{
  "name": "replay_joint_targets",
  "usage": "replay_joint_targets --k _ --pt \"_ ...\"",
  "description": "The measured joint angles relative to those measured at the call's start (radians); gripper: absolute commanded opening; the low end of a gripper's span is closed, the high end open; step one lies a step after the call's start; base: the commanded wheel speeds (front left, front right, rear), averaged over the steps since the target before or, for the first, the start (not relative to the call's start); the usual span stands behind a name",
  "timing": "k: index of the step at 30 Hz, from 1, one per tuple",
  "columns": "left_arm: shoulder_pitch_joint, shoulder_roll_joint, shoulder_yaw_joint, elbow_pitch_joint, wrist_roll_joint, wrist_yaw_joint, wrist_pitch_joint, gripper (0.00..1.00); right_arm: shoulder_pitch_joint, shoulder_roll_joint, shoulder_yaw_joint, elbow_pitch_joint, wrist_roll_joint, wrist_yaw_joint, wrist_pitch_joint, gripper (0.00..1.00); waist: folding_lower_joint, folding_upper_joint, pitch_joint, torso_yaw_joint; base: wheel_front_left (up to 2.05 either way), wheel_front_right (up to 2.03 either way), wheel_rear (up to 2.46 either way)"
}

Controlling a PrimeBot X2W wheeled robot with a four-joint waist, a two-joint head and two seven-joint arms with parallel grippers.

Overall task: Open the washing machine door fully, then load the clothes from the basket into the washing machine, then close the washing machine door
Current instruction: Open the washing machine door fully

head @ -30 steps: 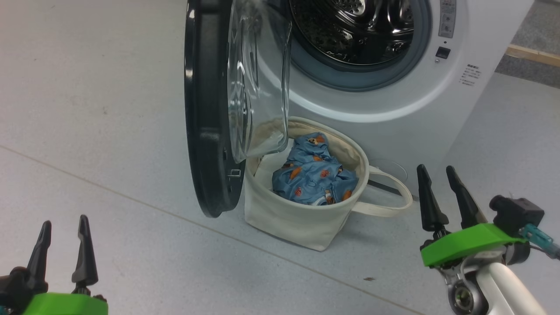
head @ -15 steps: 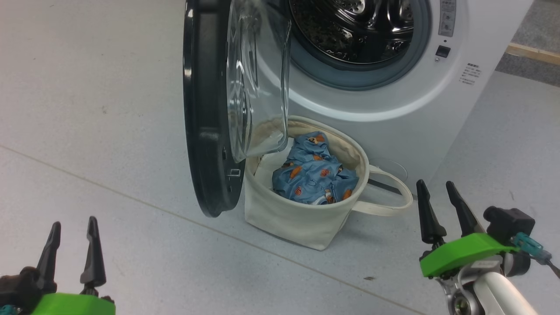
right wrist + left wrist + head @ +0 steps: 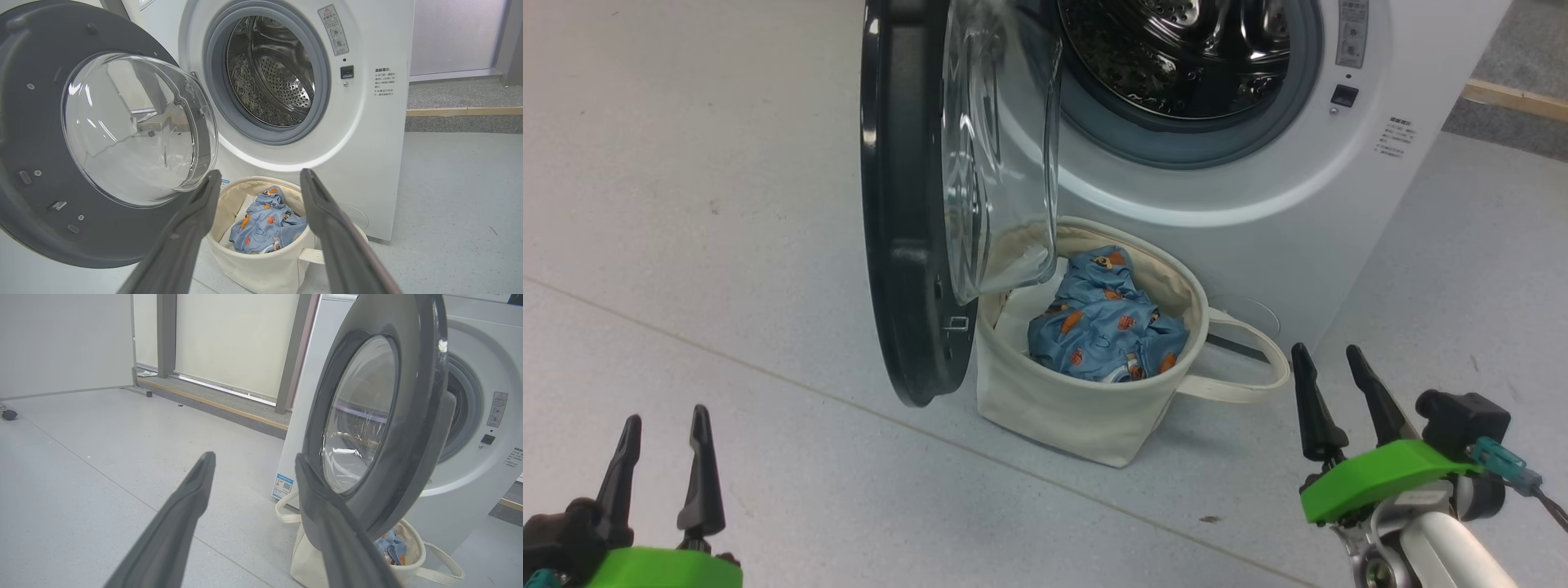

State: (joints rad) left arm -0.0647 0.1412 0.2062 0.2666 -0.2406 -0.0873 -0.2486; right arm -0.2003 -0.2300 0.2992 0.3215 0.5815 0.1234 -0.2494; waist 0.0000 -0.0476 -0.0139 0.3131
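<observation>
Place: likely a test lab or showroom, not a home.
Floor: a wide, bare, pale grey floor point(image 3: 670, 163).
Appliance: a white washing machine point(image 3: 376, 143) standing out on it.
Edge: a raised grey carpet strip point(image 3: 449, 92) with wooden trim point(image 3: 461, 111).
Walls: a plain white wall panel point(image 3: 61, 339), grey posts point(image 3: 166, 330), pale screens point(image 3: 237, 339).

The washing machine point(image 3: 1258, 180) stands at the far middle of the floor point(image 3: 686, 204), its door point(image 3: 898, 245) swung out left of the drum opening point(image 3: 1176, 57), edge-on to the robot. The basket point(image 3: 1062, 408) sits on the floor just in front of the machine, below the opening and just right of the door — the clothes point(image 3: 1103, 331) lie inside it, one handle point(image 3: 1245, 384) trailing to its right. The left gripper point(image 3: 665, 413) is at the near left, well apart from the door; the right gripper point(image 3: 1326, 348) is at the near right, near that handle.
</observation>
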Motion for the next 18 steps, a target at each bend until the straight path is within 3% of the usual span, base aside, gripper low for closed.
replay_joint_targets --k 18 --pt "-0.008 0.014 -0.025 0.003 0.022 0.006 -0.001 1.0 0.0 0.006 0.014 0.008 0.0 0.0 0.0 1.0 0.0 0.0 0.002 -0.01 0.0 0.0 0.0"
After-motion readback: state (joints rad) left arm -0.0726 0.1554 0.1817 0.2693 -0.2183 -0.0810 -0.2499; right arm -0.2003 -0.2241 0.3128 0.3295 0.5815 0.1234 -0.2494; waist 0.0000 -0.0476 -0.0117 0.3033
